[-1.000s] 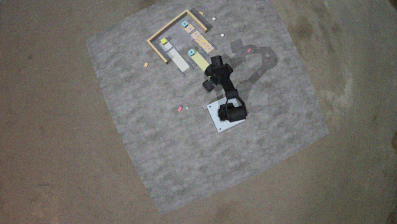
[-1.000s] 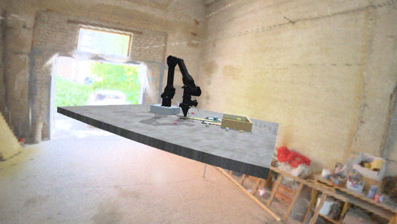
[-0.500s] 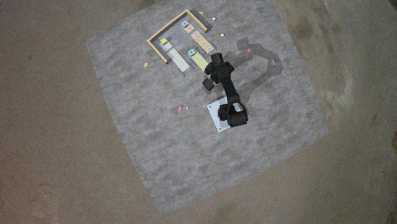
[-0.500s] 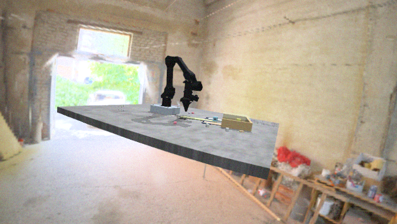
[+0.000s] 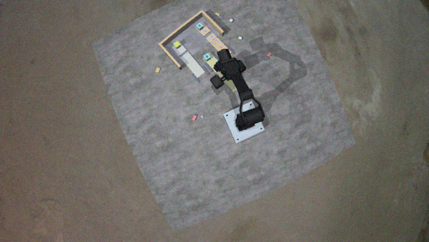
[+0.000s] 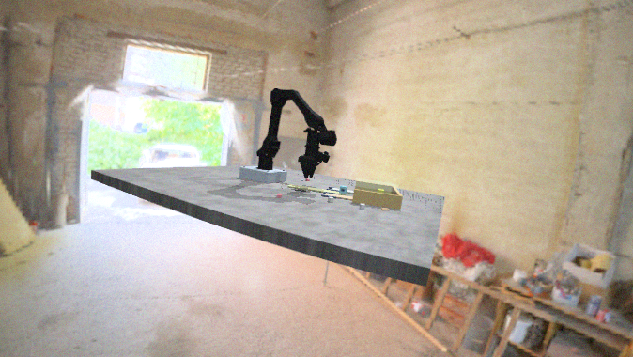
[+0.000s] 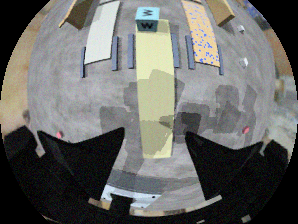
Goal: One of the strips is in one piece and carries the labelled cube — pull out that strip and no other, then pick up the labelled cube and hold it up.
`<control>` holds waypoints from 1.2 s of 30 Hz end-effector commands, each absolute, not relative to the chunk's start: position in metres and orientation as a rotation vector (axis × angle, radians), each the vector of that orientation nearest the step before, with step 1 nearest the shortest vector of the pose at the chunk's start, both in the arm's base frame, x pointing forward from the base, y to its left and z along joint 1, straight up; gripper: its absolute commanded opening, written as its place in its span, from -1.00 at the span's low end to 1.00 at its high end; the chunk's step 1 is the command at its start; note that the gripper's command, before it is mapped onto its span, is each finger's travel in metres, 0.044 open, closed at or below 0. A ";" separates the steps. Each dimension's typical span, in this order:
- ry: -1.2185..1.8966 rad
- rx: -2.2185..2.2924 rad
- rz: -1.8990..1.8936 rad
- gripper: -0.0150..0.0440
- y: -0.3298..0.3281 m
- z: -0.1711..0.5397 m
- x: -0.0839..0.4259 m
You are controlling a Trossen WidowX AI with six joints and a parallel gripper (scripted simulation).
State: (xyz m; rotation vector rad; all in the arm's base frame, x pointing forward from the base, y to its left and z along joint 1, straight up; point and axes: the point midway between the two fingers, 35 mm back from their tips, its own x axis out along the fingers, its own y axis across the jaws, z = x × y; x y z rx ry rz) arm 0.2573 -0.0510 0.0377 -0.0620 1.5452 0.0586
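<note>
The pale yellow strip (image 5: 232, 85) (image 6: 296, 187) (image 7: 155, 55) looks in one piece and reaches from the rails toward the robot base. A blue cube marked W (image 5: 207, 56) (image 6: 343, 189) (image 7: 147, 14) sits on its far end. My gripper (image 6: 308, 178) (image 7: 156, 133) is open and empty, above the strip's near part, with one finger to each side in the wrist view. A whitish strip (image 5: 192, 65) (image 7: 102, 35) lies apart from a short piece under a yellow cube (image 5: 176, 44). A speckled orange strip (image 5: 216, 42) (image 7: 201, 32) lies apart from a short piece under another blue cube (image 5: 199, 25).
A wooden wall (image 5: 181, 27) (image 6: 376, 197) encloses the far ends on three sides. Blue-grey rails (image 7: 131, 51) (image 7: 176, 51) flank the yellow strip. Pink blocks (image 5: 194, 117) (image 5: 268, 55), white bits (image 5: 231, 20) (image 5: 240, 37) and a tan block (image 5: 158, 70) lie around.
</note>
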 end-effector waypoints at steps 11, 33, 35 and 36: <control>1.544 -0.058 0.053 1.00 -0.039 0.046 0.312; 1.538 -0.057 0.054 1.00 -0.019 0.060 0.402; 1.537 -0.057 0.054 1.00 -0.017 0.061 0.410; 1.537 -0.057 0.054 1.00 -0.016 0.061 0.413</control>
